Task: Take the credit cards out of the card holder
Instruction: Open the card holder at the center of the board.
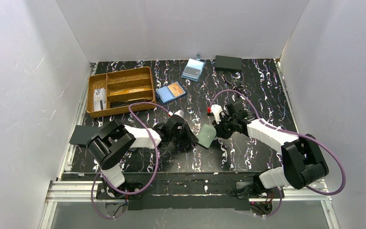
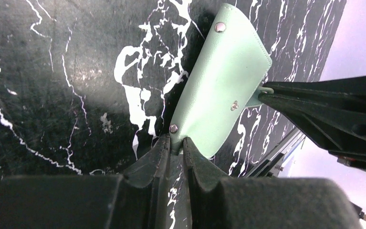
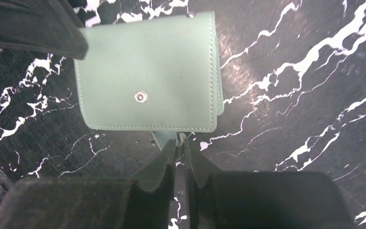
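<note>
Black marbled surface [image 1: 138, 162], white walls on three sides. The card holder [image 1: 206, 136] is sitting between my two pincers near the centre, a touch toward 6 o'clock, and seems tilted up off the surface rather than lying flat.

My left pincer [image 2: 177, 140] is coming at it from 9 o'clock, clamped tight on one corner beside a rivet. My right pincer [image 3: 178, 143] is coming from 3 o'clock, closed on a small mint tab [image 3: 164, 138] sticking out of the holder's edge. I am taking the tab for part of the holder, though I cannot rule out a card edge.

No card is showing clear of the holder, and the snap is looking undone.

Judgement: I am at the bracing step, with both grips set and the extraction not begun. Next, the left pincer needs to be anchoring the corner while the right pulls straight out toward 3 o'clock. Both holds are thin, so a skewed pull could be slipping off the tab.
</note>
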Tool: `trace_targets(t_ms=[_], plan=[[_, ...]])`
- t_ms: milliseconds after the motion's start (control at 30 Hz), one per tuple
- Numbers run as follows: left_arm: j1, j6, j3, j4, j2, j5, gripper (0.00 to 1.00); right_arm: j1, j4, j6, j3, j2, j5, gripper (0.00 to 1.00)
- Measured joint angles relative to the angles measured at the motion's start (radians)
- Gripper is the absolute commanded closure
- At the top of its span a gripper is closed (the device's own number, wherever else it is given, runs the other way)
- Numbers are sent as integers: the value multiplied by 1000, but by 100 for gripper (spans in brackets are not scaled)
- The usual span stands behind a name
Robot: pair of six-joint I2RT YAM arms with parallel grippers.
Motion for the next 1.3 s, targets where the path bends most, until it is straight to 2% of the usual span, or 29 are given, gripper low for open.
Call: trace_targets(t_ms=[33,267,333,500,733,900,1067,1167,1300], plan=[[0,6,0,-8,-5,1,96,-10,4,2,-11,0,-6,80],[-8,52,-32,-84,-76,5,76,-90,-11,2,-20,22,-23,51],[-8,67,-43,-106,-94,6,70,-108,-18,-11,-20,22,-17,46],[-8,104,-58,-151,-148,8,53,-132,-31,-36,-20,13,-34,44],[-8,199,-60,-216,-282,7,33,-202,-115,-118,-20,-31,-214,36],[-8,332,-35,-322,-359,-5,30,-218,-154,-161,-20,-73,-322,35],[-41,478,53,-471,-364,-63,28,-248,-171,-175,-19,-80,-381,35],[-94,546,113,-544,-352,-127,7,-263,-174,-174,-18,-80,-399,35],[-170,599,204,-599,-278,-214,5,-293,-174,-170,-7,-76,-410,35]])
